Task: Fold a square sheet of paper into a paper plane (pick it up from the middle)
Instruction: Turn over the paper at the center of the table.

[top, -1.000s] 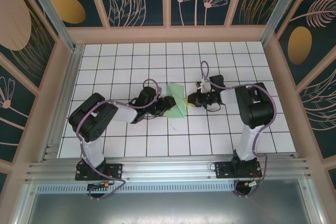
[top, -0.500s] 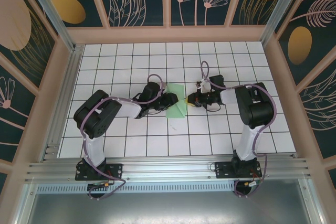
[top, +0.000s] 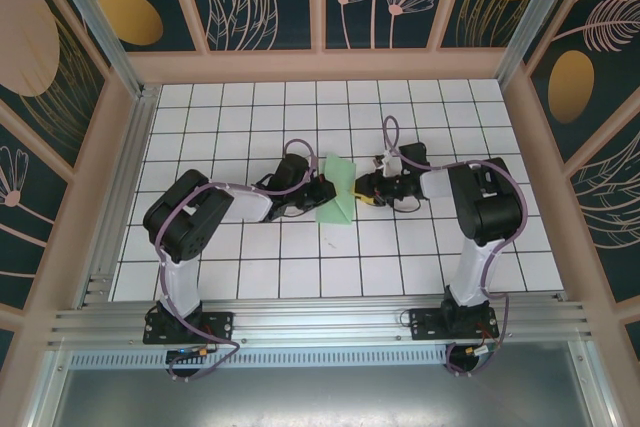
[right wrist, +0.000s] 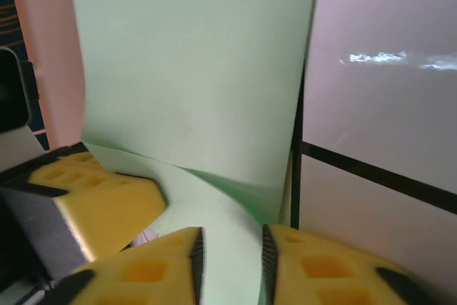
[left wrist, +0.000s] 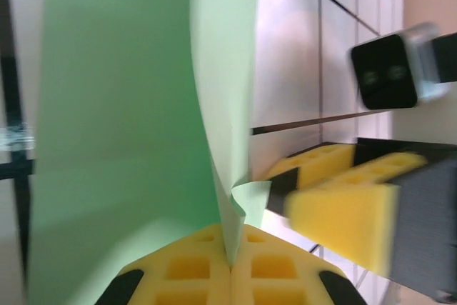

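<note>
Top view: the paper (top: 337, 197) is near the middle of the table (top: 250, 277), well apart from all four edges, and it is partly raised, not flat. The left gripper (top: 323, 190) is at its left edge and the right gripper (top: 360, 190) at its right edge. Free tiles lie on every side: far rows, near rows, both side strips.

Left wrist view: the left gripper (left wrist: 230, 268) has its jaws pressed together on the near edge of the paper (left wrist: 121, 141). From there the sheet rises, with a small curl at the pinched edge. The right gripper (left wrist: 335, 201), blurred, is just beside this curl on the right.

Right wrist view: the right gripper (right wrist: 230, 255) has its jaws apart, and the paper (right wrist: 193, 69) passes through the gap without being pinched. The left gripper (right wrist: 93, 194) touches the sheet at the left. The right edge of the paper runs straight beside a dark tile line, with bare table (right wrist: 378, 105) beyond it.
</note>
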Controlling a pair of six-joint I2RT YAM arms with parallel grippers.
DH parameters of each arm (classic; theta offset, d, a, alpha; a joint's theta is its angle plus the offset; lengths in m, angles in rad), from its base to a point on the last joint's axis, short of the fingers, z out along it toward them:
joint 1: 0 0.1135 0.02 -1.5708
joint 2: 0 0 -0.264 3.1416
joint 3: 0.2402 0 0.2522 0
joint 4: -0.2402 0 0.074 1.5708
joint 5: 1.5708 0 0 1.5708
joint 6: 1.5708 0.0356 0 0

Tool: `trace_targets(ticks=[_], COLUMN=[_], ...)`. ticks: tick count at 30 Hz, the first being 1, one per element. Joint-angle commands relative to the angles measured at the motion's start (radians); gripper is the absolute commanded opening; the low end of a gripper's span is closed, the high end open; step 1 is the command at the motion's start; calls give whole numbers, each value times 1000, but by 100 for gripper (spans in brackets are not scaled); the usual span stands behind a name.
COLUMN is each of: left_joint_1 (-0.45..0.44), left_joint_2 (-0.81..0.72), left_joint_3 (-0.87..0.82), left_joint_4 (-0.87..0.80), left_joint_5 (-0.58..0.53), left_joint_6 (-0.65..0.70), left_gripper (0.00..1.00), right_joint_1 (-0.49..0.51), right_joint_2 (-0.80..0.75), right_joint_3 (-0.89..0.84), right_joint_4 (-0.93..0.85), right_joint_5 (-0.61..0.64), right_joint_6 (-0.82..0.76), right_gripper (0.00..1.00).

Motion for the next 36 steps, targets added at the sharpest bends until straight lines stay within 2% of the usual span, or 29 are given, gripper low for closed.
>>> trace_targets(ticks=[1, 5, 11, 17, 20, 25, 27, 31, 36], left_joint_1=[-6, -7, -6, -15, -33, -79, -110, -168, -237], left_joint_2=[-49, -146, -325, -375, -333, -170, -104, 41, 170], left_joint_3=[29, 51, 169, 276, 349, 450, 473, 544, 639], left_joint_4=[-112, -303, -742, -1050, -1186, -1358, -1377, -1398, -1384], left_joint_5=[-74, -196, -518, -799, -925, -1080, -1128, -1164, -1123], left_joint_6=[62, 139, 285, 334, 342, 329, 323, 312, 321], left_gripper=[0, 0, 0, 0, 0, 0, 1, 1, 3], right_joint_1=[-28, -41, -41, -40, -41, -42, -42, -42, -43], right_joint_2=[-113, -249, -445, -591, -638, -669, -672, -675, -679], right_joint_3=[-9, -4, -33, -100, -110, -105, -102, -93, -81], right_joint_4=[-8, -82, -202, -219, -234, -260, -267, -287, -314], right_joint_5=[22, 131, 378, 500, 546, 588, 601, 620, 649], right_joint_6=[24, 20, 6, 20, 22, 28, 32, 36, 38], right_gripper=[46, 61, 74, 92, 97, 98, 98, 98, 97])
